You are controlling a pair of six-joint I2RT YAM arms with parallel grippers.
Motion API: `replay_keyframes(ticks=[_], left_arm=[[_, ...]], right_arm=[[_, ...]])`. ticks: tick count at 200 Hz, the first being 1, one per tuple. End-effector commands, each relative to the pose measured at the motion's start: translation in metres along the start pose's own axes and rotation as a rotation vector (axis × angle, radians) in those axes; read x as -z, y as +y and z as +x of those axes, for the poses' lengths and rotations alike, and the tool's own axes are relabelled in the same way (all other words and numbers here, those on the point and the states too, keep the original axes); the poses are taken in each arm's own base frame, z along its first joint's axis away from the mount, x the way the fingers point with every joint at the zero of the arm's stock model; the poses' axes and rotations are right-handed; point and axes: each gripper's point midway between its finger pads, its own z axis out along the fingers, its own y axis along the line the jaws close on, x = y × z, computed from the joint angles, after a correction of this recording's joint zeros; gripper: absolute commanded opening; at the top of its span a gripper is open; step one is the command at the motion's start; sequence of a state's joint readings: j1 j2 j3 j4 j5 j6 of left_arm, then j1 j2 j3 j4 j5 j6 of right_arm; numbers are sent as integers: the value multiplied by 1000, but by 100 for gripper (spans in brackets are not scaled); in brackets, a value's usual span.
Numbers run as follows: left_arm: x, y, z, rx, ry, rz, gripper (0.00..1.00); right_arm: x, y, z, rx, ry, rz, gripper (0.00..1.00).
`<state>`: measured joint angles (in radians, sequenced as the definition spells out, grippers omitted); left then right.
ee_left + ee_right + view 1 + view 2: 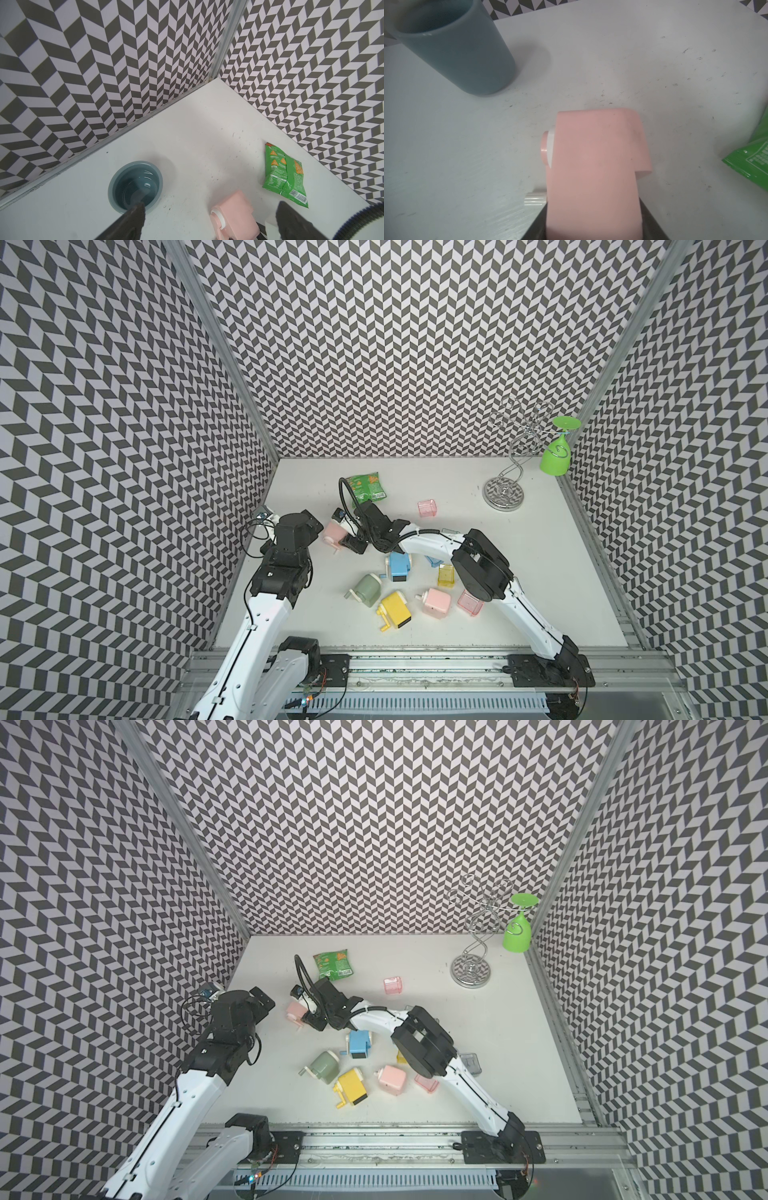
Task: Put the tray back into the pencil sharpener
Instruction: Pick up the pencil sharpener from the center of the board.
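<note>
A pink pencil sharpener lies on the white table at the left middle. My right gripper is shut on it, with a dark finger pressed against each side of its body. My left gripper hovers open just left of the sharpener, touching nothing. One pink see-through tray sits apart, farther back on the table. A second pink tray lies beside my right arm.
A blue cup stands beside the left wall. A green snack bag lies behind the sharpener. Blue, green, yellow and pink sharpeners and a yellow tray crowd the front. A wire rack holds a green glass at back right.
</note>
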<state>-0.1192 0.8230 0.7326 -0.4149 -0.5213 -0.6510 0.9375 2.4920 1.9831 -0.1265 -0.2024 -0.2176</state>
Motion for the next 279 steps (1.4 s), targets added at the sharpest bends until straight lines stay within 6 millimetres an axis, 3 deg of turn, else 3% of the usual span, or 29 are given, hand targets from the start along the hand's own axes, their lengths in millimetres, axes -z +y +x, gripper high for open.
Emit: replay_keyframes(ticks=[1, 71, 121, 174, 199, 231, 279], left_arm=[[13, -8, -22, -27, -47, 39, 99], [41, -56, -68, -132, -89, 237, 99], [62, -114, -82, -210, -37, 493, 100], [90, -150, -52, -159, 202, 741, 100], [104, -176, -46, -168, 300, 884, 99], [121, -204, -23, -167, 524, 1060, 100], [122, -217, -11, -160, 620, 1140, 100]], right_arm=[[48, 0, -79, 44, -193, 10, 32], [128, -11, -110, 27, -312, 69, 25], [191, -33, -116, 35, -398, 133, 24], [250, -37, -116, 101, -454, 124, 25], [275, -32, -114, 130, -479, 103, 24], [305, -17, -116, 193, -534, 94, 25], [331, -7, -128, 191, -618, 84, 25]])
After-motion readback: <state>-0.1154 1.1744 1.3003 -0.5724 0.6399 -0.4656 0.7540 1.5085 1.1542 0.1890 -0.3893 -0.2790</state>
